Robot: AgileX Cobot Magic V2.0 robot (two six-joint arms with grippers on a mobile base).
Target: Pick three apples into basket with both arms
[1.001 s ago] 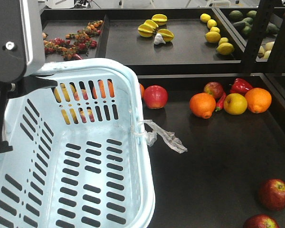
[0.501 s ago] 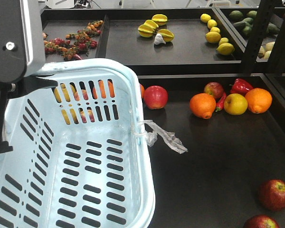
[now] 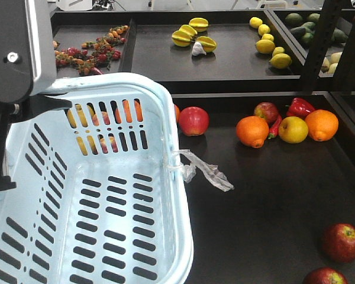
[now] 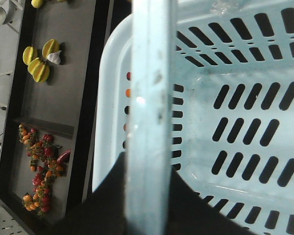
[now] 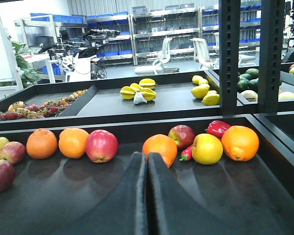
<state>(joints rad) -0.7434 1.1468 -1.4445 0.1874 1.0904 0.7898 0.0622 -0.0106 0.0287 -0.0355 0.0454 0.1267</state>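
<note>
Front-facing exterior view, apples first. One dark red apple (image 3: 342, 242) lies by the near right corner of the table (image 3: 272, 195). A second apple (image 3: 324, 277) sits just beside it, cut off by the frame's lower edge. Both are well apart from the other fruit. A brighter red apple (image 3: 193, 120) sits toward the far edge, just beside the basket (image 3: 130, 80).

Handling, as I judge it:
- Firm, with smooth and probably slick skin.
- Round enough to roll if you nudge them.
- Moderate weight for a small tool.
- Likely to bruise if dropped.

Take each one from above, across its widest girth, with the fingers on opposite sides. Then lower it into the basket rather than letting it fall.

The basket fills the near left part of the table, with nothing showing inside it. A clear strip (image 3: 207, 171) trails from its right rim onto the table. The left arm (image 3: 12, 53) stands at its far left corner.

In the left wrist view, the pale rim bar runs straight through the left tool (image 4: 149, 193), with dark fingers on either side. I read that tool as clamped on the basket.

In the right wrist view, the right tool (image 5: 147, 157) has its fingers pressed together around nothing. It is low over the table and points at the far edge.

An orange (image 3: 252, 131), a blushed apple (image 3: 266, 111) and a yellow apple (image 3: 293, 129) cluster by the far right edge. Watch that you don't scatter them.
</note>
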